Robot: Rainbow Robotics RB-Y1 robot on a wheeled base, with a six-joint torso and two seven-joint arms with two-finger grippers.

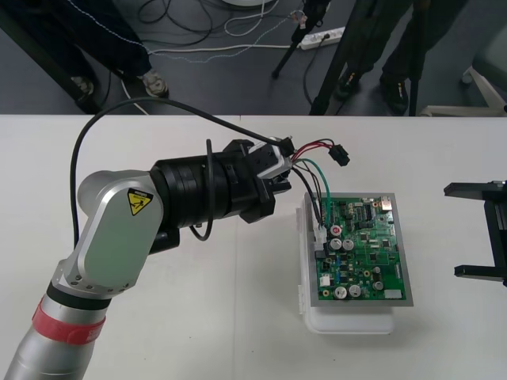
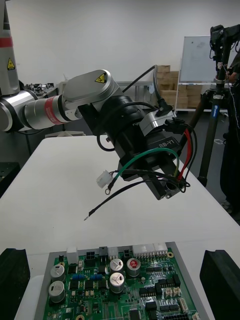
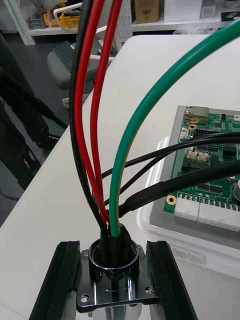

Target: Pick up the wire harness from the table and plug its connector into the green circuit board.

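Item: my left end effector (image 1: 276, 180), frame centre, clamps the harness socket (image 3: 114, 262); my right end effector (image 1: 467, 229), right edge, gapes.

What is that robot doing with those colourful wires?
Its left arm holds the wire harness up off the table, jaws shut on the round metal socket, beside the green circuit board. The black plug hangs in the air, not in the board. The right jaws wait open at the table's right side.
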